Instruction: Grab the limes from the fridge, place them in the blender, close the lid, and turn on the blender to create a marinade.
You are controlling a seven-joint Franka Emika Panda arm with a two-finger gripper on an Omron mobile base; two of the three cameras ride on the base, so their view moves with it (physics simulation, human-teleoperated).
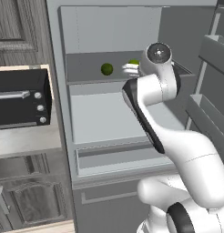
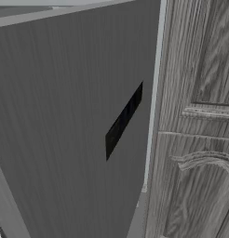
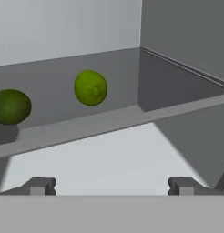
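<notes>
Two round green limes [image 3: 90, 87] are seen near the pale grey fridge shelf's [image 3: 109, 123] front edge; the two-finger gripper's [image 3: 111, 186] jaws are spread wide, empty.

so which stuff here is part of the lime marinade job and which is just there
Part of the job:
- darker lime
- brighter lime
- fridge, open, both limes on its upper shelf
- gripper, open, empty

Just there:
- black toaster oven
- wooden cabinet door

Two limes [image 3: 90, 87] [image 3: 11, 106] sit side by side on a shelf [image 3: 109, 122] inside the fridge [image 1: 109, 27].
</notes>
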